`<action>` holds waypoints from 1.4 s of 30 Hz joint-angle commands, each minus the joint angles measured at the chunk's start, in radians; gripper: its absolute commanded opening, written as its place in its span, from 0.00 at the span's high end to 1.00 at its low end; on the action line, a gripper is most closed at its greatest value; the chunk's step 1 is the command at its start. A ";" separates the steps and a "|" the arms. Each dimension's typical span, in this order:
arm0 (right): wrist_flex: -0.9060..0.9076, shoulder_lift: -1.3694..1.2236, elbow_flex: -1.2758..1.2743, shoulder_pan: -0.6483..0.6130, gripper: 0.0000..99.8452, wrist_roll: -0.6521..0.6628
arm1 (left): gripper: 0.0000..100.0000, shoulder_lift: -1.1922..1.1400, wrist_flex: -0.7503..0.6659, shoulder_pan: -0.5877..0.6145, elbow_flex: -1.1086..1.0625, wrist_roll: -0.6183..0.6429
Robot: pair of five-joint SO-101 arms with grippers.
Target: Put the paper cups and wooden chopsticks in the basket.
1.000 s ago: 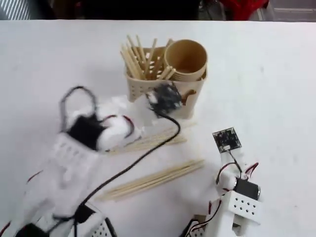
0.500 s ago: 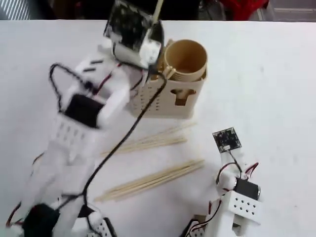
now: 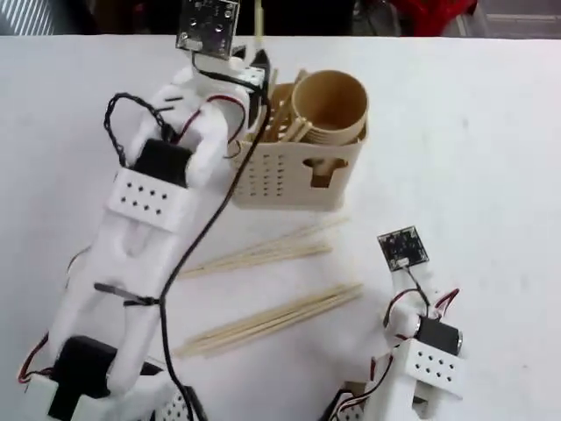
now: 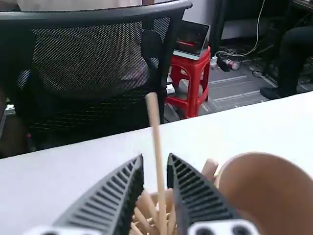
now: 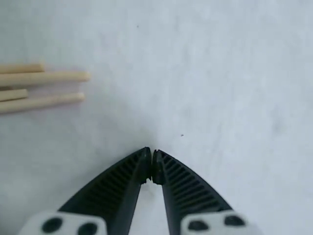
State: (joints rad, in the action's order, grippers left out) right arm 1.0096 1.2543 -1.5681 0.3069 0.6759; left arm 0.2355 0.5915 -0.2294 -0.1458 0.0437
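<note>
Left gripper (image 4: 155,161) over basket (image 3: 289,180) at table's 12 o'clock, chopstick (image 4: 154,112) upright at it; clamped or released, cannot tell. Right gripper (image 5: 151,166) clenched, empty. Risk: crowded sticks (image 3: 279,123) block entry, chopstick tips over rim.

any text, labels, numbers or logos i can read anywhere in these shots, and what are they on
No readable text in any view.
Left arm's circuit board and right arm's circuit board: markings too small to read.
Basket: a cut-out shape, no lettering.
Paper cups, loose chopsticks and the chopstick in the left gripper: plain.
Screen in the background: too blurred.
</note>
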 commanded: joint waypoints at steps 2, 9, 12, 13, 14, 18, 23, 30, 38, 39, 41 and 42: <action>-0.016 -0.005 0.034 0.005 0.98 0.011 | 0.91 0.087 -0.025 0.012 -0.009 0.012; -0.016 -0.005 0.034 0.005 0.98 0.011 | 0.91 0.236 0.206 0.001 -0.002 -0.109; -0.016 -0.005 0.032 0.005 0.98 0.011 | 0.91 0.349 0.402 -0.016 -0.011 -0.193; -0.016 -0.005 0.032 0.005 0.98 0.011 | 0.91 0.381 0.485 -0.015 -0.011 -0.215; -0.016 -0.005 0.032 0.005 0.98 0.011 | 0.91 0.412 0.575 -0.018 -0.012 -0.232; -0.016 -0.005 0.032 0.007 0.98 0.011 | 0.91 0.453 0.885 -0.050 -0.084 -0.368; -0.016 -0.005 0.032 0.005 0.98 0.011 | 0.90 0.371 0.836 -0.082 -0.419 -0.526; -0.016 -0.005 0.032 0.005 0.98 0.011 | 0.90 0.268 0.577 -0.157 -0.640 -0.635; -0.016 -0.005 0.031 0.007 0.98 0.011 | 0.86 -0.024 0.359 -0.177 -0.578 -0.641; -0.016 -0.005 0.031 0.007 0.98 0.011 | 0.85 -0.070 0.358 -0.179 -0.540 -0.641; -0.016 -0.005 0.031 0.007 0.98 0.011 | 0.85 -0.147 0.356 -0.180 -0.463 -0.641; -0.016 -0.005 0.031 0.007 0.98 0.011 | 0.85 -0.179 0.351 -0.180 -0.431 -0.641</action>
State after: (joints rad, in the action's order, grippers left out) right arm 1.0096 1.2543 -1.5681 0.3069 0.6759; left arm 0.1757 0.9751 -0.3951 -0.7288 -0.5854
